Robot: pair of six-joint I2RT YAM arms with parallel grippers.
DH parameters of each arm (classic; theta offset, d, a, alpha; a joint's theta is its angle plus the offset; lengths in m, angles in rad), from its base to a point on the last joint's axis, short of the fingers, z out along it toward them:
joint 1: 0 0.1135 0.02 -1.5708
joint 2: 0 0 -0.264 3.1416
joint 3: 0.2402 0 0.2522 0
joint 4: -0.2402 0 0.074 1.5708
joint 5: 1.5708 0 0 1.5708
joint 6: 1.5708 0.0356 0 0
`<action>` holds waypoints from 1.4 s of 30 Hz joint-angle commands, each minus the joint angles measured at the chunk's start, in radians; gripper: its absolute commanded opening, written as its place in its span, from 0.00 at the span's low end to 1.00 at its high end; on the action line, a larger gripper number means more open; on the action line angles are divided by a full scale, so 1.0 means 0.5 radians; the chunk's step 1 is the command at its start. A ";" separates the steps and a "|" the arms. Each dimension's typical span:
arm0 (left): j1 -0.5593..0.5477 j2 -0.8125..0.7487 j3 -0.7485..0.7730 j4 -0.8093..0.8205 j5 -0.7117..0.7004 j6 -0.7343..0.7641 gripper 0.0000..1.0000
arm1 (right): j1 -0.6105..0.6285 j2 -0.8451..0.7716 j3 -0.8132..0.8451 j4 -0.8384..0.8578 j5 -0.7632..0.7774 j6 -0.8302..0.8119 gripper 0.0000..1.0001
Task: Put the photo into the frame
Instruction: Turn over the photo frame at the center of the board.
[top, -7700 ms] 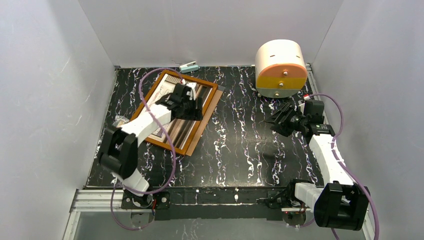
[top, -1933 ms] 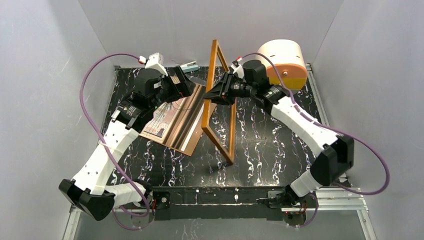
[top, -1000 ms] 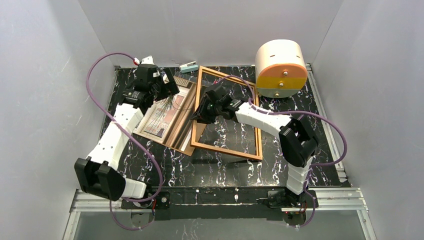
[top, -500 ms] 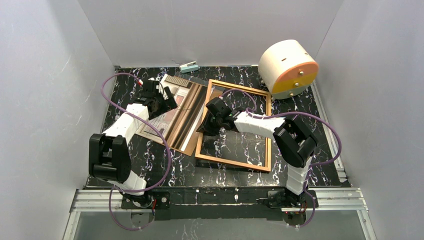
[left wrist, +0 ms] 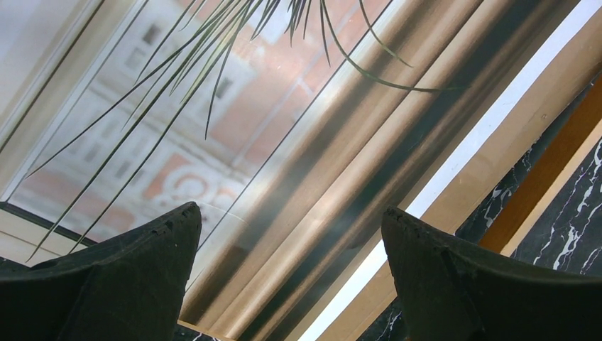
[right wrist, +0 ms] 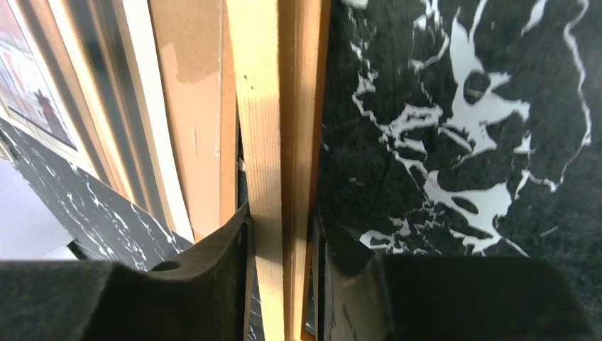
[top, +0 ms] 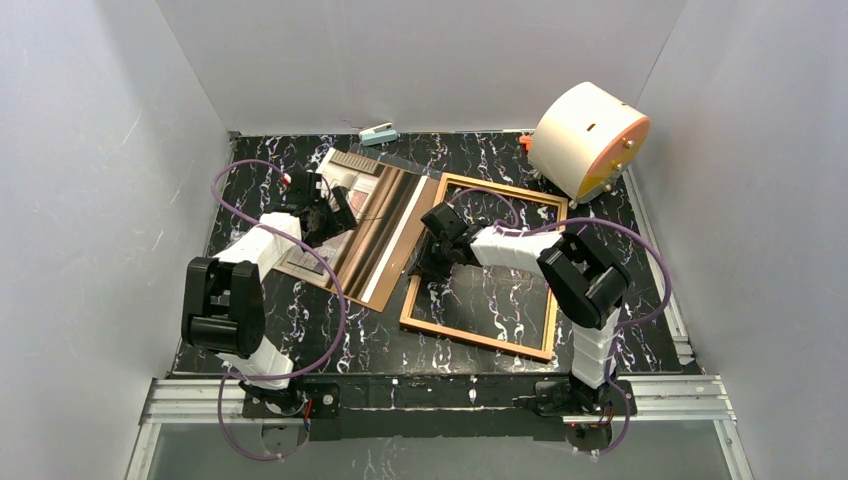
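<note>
The frame [top: 475, 338], thin orange-brown wood, lies flat on the table right of centre. My right gripper [top: 434, 262] is shut on its left rail; in the right wrist view that pale rail [right wrist: 273, 142] runs between the two pads of the right gripper [right wrist: 280, 277]. The photo [top: 378, 215], a spindly dark plant on brown and pink stripes, lies face up left of the frame. My left gripper [top: 332, 212] hovers over its left part, open. The left wrist view shows the photo [left wrist: 234, 135] under the spread fingers [left wrist: 128, 277] of the left gripper [left wrist: 291, 234], nothing between them.
A brown backing board [right wrist: 192, 106] lies under the photo, its edge beside the frame's left rail. A cream and orange drum [top: 590, 140] sits tilted at the back right, touching the frame's far corner. A small teal object [top: 378, 133] lies at the back wall. Grey walls enclose the black marbled table [top: 300, 320].
The right gripper has slid the frame to the right, away from the photo. The drum has been pushed right and tipped. The left arm has drawn back slightly over the photo.
</note>
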 commanded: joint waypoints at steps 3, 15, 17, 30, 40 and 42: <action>0.021 -0.049 0.026 -0.030 0.016 0.011 0.95 | -0.038 0.171 0.160 -0.064 -0.066 -0.194 0.01; 0.040 -0.081 0.087 -0.092 0.028 0.043 0.96 | -0.033 0.078 0.341 -0.330 0.029 -0.170 0.40; 0.040 -0.082 0.085 -0.094 0.028 0.044 0.96 | -0.032 0.029 0.331 -0.347 0.095 -0.186 0.45; 0.040 -0.181 0.091 -0.141 0.327 0.144 0.96 | -0.114 -0.534 0.203 -0.477 0.394 -0.500 0.74; 0.037 -0.275 -0.084 -0.012 0.614 0.030 0.93 | -0.516 -0.922 -0.163 -0.601 0.357 -0.681 0.71; 0.037 -0.265 -0.101 0.014 0.604 0.025 0.93 | -0.545 -0.940 -0.202 -0.536 0.249 -0.717 0.69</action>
